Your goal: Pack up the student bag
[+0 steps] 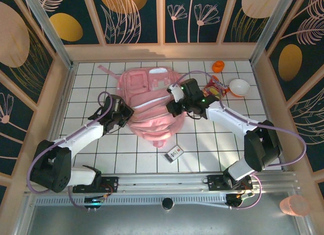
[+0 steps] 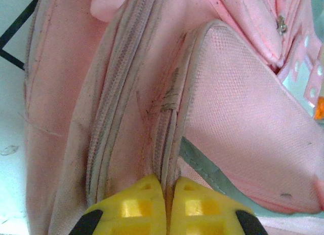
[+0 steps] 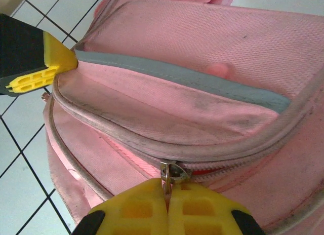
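**Left pincer and right pincer both clamped on the student bag**

From the top camera, the pink bag lies at the middle of the tiled surface. The left pincer meets its nine o'clock edge and the right pincer its three o'clock side. Out at two o'clock sit a white bowl, a snack packet and a small orange thing. A small flat pack lies at six o'clock, just clear of the bag.

At the left wrist, the yellow fingers are pressed together, pinching a piped seam of pink fabric beside a zip track.

At the right wrist, the fingers are closed on the metal zip pull at six o'clock. At ten o'clock the left pincer's tip touches the bag's grey trim.
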